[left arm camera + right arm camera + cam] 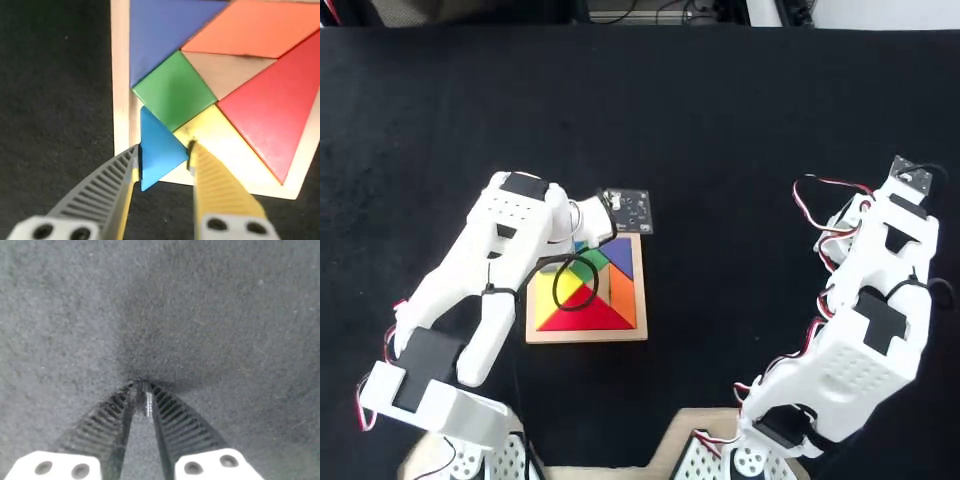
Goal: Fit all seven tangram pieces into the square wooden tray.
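Now left gripper [163,150] opening around blue triangle [159,145], over tray [120,75] rim, just beside green square [172,92]. Triangle looks small, light, stiff wood with smooth sides; may slip if pinch is loose. Best hold: two flat edges, near middle. Right gripper [142,387] closed, empty, over worktop [225,315].

Light: you have bright, even light; white plastic arm [490,270] stands out on black felt table [720,120].
Glare: yellow triangle piece [220,137] washed pale.
Shadow: dark felt patch before right gripper [141,386].
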